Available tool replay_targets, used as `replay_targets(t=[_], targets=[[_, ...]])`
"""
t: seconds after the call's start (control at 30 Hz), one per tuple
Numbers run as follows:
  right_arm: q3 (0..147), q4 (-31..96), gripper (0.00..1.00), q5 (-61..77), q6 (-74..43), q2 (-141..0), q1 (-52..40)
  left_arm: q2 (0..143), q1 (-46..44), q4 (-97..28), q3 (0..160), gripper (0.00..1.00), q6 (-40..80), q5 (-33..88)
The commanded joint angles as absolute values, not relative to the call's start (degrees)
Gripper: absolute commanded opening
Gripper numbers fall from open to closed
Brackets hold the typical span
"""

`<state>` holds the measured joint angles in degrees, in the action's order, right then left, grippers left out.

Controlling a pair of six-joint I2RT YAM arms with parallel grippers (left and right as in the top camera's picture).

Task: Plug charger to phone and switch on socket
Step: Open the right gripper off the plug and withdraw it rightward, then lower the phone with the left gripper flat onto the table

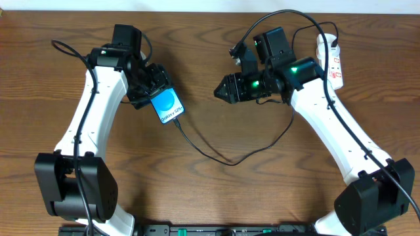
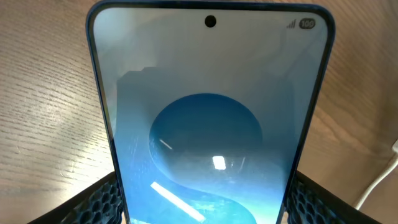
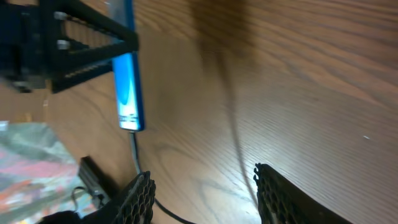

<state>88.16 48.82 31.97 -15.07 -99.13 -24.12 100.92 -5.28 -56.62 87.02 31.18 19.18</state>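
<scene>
We see left gripper (image 1: 157, 93) clamped on phone (image 1: 168, 105), screen up, left of centre above table (image 1: 216, 196). Charger cable (image 1: 223, 157) meets phone's lower edge, loops across wood, passes under right arm (image 1: 335, 124). Socket (image 1: 335, 62) lies at back right. Right gripper (image 3: 205, 194) hangs mid-table, fingers parted, nothing between them.

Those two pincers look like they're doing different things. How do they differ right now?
The left pincer is shut on the phone, clamping its edges; the right pincer is open and holds nothing. The left pincer sits right at the phone, while the right pincer hangs apart from it, over the wooden table. Both have black, mesh-patterned fingers.
</scene>
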Motion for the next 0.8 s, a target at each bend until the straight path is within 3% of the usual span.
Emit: replay_targets(t=[0.0, 0.77], targets=[[88.9, 49.3, 0.51, 28.0, -13.6, -98.8, -24.0, 99.9, -6.2, -56.7, 88.0, 0.07, 27.2, 20.0], [88.9, 50.2, 0.51, 25.8, -13.6, -98.8, -24.0, 100.0, -8.6, -56.0, 88.0, 0.07, 22.7, 19.8]])
